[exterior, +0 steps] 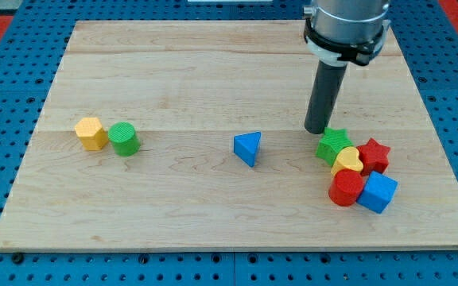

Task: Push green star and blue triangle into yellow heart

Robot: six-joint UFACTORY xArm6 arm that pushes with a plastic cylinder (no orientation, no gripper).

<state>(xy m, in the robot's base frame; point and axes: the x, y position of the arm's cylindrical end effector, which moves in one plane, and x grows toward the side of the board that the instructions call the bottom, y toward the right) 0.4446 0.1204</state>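
The green star [335, 145] lies at the view's right, touching the yellow heart [347, 162] just below and right of it. The blue triangle [247, 148] sits alone near the board's middle, well to the left of the heart. My tip [317, 130] stands on the board just above and left of the green star, close to its upper left edge; I cannot tell whether it touches.
A red star [374, 154], a red cylinder [346, 188] and a blue cube [378, 192] crowd around the yellow heart. A yellow hexagon [91, 133] and a green cylinder [123, 138] sit together at the view's left. The wooden board [213, 63] lies on a blue pegboard.
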